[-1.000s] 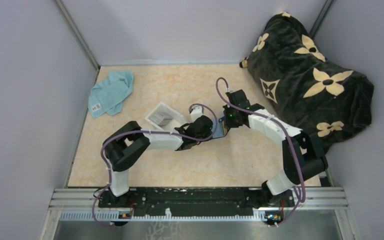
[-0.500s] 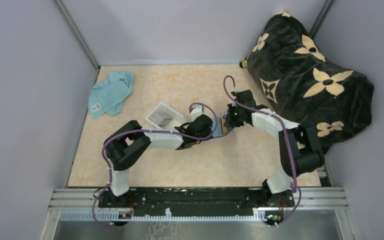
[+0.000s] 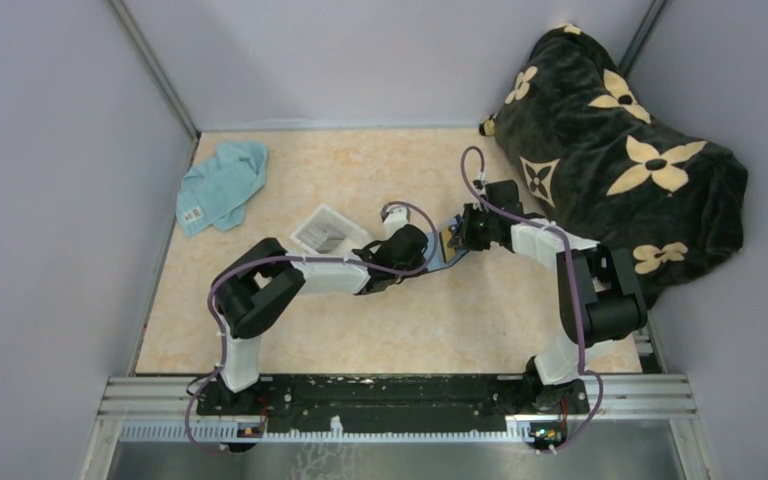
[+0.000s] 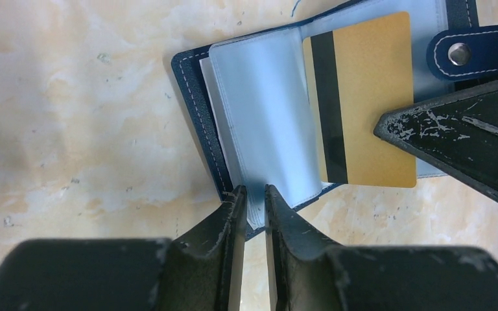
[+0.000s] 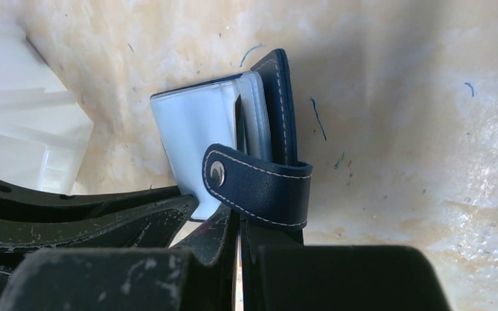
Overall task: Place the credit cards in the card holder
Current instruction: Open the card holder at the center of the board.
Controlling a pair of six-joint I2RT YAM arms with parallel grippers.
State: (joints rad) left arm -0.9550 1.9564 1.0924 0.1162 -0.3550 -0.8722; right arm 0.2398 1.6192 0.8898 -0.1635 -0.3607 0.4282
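The navy card holder lies open on the table, its clear sleeves fanned out. My left gripper is part open around the near edge of those sleeves. A gold credit card with a black stripe lies over the sleeves, and a right-gripper finger covers its right edge. In the right wrist view my right gripper is shut on that card, which shows edge-on between the sleeves of the card holder, behind the snap strap. From above, both grippers meet over the card holder.
A clear plastic tray stands just left of the left gripper, also seen as the tray in the right wrist view. A teal cloth lies at the back left. A large black floral bag fills the back right corner.
The right arm's wrist has shifted to the right and its forearm has swung in toward its base, card still in its grip. The left arm has hardly moved.
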